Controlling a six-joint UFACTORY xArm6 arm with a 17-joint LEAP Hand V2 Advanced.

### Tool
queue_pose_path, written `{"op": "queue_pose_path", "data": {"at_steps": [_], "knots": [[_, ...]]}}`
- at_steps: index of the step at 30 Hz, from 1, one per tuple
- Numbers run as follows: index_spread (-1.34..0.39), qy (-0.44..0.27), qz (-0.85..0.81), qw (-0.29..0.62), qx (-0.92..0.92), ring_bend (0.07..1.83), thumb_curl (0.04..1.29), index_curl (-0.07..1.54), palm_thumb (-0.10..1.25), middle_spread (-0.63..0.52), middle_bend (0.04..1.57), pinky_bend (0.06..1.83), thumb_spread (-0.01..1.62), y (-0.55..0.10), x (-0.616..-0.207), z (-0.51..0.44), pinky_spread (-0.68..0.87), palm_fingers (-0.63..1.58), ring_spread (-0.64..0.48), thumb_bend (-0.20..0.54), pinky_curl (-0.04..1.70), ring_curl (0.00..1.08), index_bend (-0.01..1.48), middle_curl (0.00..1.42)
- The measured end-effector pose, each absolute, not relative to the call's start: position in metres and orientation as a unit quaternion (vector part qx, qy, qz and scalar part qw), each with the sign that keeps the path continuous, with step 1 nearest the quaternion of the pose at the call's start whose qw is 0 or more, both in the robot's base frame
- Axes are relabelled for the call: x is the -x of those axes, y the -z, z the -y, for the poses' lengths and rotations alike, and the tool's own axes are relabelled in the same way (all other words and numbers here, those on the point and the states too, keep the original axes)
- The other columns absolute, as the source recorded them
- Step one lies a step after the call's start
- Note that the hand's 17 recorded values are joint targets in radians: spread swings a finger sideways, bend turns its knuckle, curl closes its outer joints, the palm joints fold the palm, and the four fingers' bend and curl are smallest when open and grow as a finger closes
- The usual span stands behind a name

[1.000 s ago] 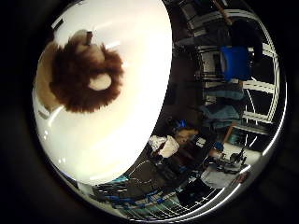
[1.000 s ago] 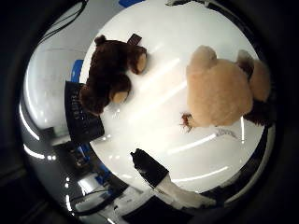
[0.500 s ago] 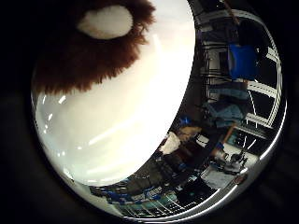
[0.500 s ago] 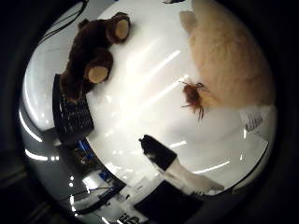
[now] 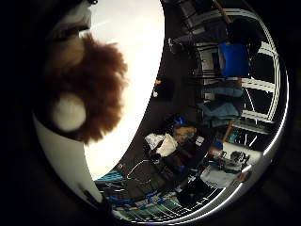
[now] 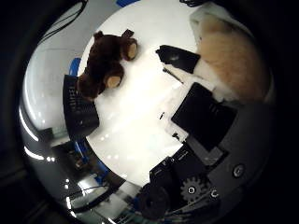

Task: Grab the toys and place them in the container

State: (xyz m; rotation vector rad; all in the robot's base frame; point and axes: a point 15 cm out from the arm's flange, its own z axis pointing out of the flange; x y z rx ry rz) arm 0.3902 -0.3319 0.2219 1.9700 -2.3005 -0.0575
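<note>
In the right thumb side palm view, a tan plush toy (image 6: 232,58) is held above the white round table (image 6: 140,121), close to the palm. My right hand (image 6: 201,126) has its black and white fingers (image 6: 177,58) curled in against the toy. In the right little finger side palm view, the toy's shaggy brown mane with a cream patch (image 5: 80,89) fills much of the picture. A dark brown teddy bear (image 6: 105,63) lies on the table away from the hand. A black container (image 6: 79,107) stands at the table's edge beside the bear.
The white table's rim (image 5: 141,104) shows in the right little finger side palm view, with a blue chair (image 5: 235,61) and cluttered room furniture beyond it.
The hand's fingers have curled into the thumb side view and closed against the tan toy. The camera has shifted, and the brown mane now sits closer to the palm.
</note>
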Motion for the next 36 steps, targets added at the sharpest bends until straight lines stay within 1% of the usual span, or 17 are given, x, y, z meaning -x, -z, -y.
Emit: {"op": "queue_pose_path", "data": {"at_steps": [3, 7, 12, 14, 18, 22, 29, 32, 36], "knots": [[-0.27, 0.036, 0.757, 0.058, -0.65, 1.34, 0.46, 0.74, 1.02, -0.22, 1.22, 1.35, 1.07, -0.244, -0.376, 0.322, -0.24, 1.07, -0.25, 0.005, 0.76, 0.72, 1.09, 0.86], [-0.25, 0.047, 0.754, 0.061, -0.652, 1.35, 0.49, 0.77, 1.04, -0.21, 1.24, 1.35, 1.08, -0.283, -0.355, 0.303, -0.23, 1.04, -0.25, -0.011, 0.82, 0.76, 1.11, 0.88], [-0.24, 0.037, 0.739, 0.06, -0.67, 1.35, 0.52, 0.79, 1.05, -0.2, 1.25, 1.32, 1.08, -0.339, -0.34, 0.264, -0.2, 1.04, -0.25, -0.013, 0.89, 0.79, 1.11, 0.9], [-0.24, 0.026, 0.73, 0.057, -0.68, 1.35, 0.53, 0.8, 1.04, -0.2, 1.25, 1.31, 1.08, -0.359, -0.34, 0.247, -0.19, 1.03, -0.25, -0.013, 0.92, 0.8, 1.11, 0.91], [-0.24, 0.006, 0.71, 0.05, -0.702, 1.34, 0.55, 0.81, 1.04, -0.2, 1.25, 1.28, 1.09, -0.395, -0.348, 0.213, -0.19, 1.03, -0.25, -0.014, 0.96, 0.82, 1.11, 0.91], [-0.24, 0.008, 0.693, 0.028, -0.721, 1.32, 0.56, 0.81, 1.03, -0.19, 1.24, 1.25, 1.09, -0.426, -0.358, 0.17, -0.19, 1.04, -0.26, -0.012, 1.01, 0.83, 1.1, 0.92], [-0.24, -0.018, 0.666, -0.004, -0.746, 1.3, 0.58, 0.82, 1.03, -0.2, 1.23, 1.22, 1.09, -0.474, -0.386, 0.095, -0.2, 1.05, -0.26, -0.013, 1.07, 0.85, 1.08, 0.93], [-0.24, -0.033, 0.651, -0.016, -0.758, 1.3, 0.58, 0.82, 1.03, -0.2, 1.22, 1.21, 1.08, -0.492, -0.402, 0.057, -0.2, 1.06, -0.26, -0.014, 1.09, 0.86, 1.07, 0.93], [-0.24, -0.042, 0.633, -0.028, -0.773, 1.29, 0.59, 0.83, 1.04, -0.2, 1.21, 1.19, 1.07, -0.492, -0.419, 0.01, -0.21, 1.06, -0.26, -0.013, 1.1, 0.86, 1.07, 0.94]]}}
